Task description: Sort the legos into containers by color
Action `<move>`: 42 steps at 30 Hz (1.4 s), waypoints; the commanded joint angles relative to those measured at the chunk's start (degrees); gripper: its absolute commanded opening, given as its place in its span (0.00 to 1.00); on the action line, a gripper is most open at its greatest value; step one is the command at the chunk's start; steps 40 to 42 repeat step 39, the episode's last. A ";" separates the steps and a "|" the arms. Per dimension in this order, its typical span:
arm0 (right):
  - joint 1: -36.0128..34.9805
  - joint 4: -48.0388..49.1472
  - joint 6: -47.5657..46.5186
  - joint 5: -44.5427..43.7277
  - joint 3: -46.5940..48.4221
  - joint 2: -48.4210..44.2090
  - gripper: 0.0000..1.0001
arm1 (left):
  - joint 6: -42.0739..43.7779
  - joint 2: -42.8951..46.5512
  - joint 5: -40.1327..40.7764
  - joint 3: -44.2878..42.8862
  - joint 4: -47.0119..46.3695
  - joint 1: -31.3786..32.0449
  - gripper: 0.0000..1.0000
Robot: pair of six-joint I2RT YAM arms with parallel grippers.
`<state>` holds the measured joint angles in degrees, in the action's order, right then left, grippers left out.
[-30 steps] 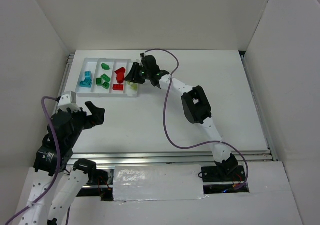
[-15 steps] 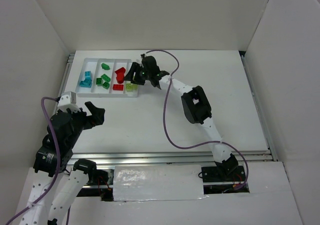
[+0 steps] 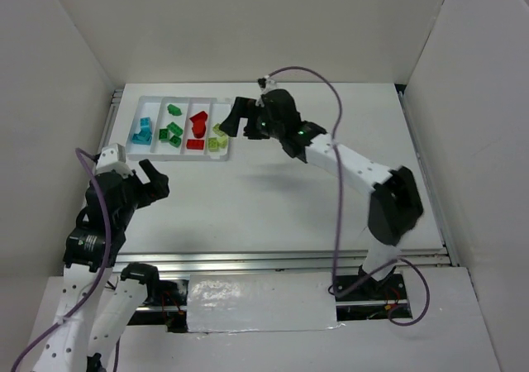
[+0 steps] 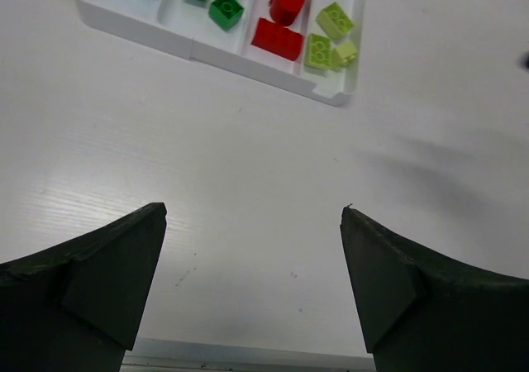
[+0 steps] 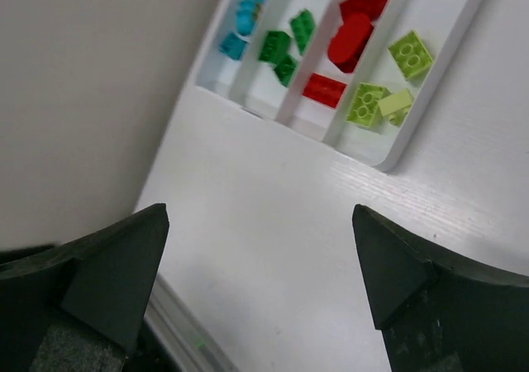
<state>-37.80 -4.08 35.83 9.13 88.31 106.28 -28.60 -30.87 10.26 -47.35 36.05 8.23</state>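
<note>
The white table (image 3: 331,182) carries one shallow white tray (image 3: 178,159) at its far left corner. The tray's four slots run side by side, their long sides pointing away from my bases.

My right claw (image 3: 234,120) hangs just beside the tray's right end, fingers spread wide with nothing between them. The tray lies to its left and slightly below. Both arms are about equally near it. My left claw (image 3: 153,180) is also wide apart and bare, hovering near the tray's front rim.

From left to right, the slots hold teal bricks (image 3: 142,132), green bricks (image 3: 172,131), red bricks (image 3: 198,126) and yellow-green bricks (image 3: 217,140), one colour in each. I see no brick outside the tray, so I judge the sorting done.
</note>
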 commanded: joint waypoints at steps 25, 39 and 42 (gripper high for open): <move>-3.77 -57.09 -7.36 -35.24 -14.66 -85.62 1.00 | 3.73 1.86 0.64 -6.97 4.81 -6.47 1.00; -3.77 -51.47 -7.71 -35.58 -20.37 -89.58 1.00 | 2.76 3.89 1.08 -4.68 3.23 -5.24 0.99; -3.77 -51.47 -7.71 -35.58 -20.37 -89.58 1.00 | 2.76 3.89 1.08 -4.68 3.23 -5.24 0.99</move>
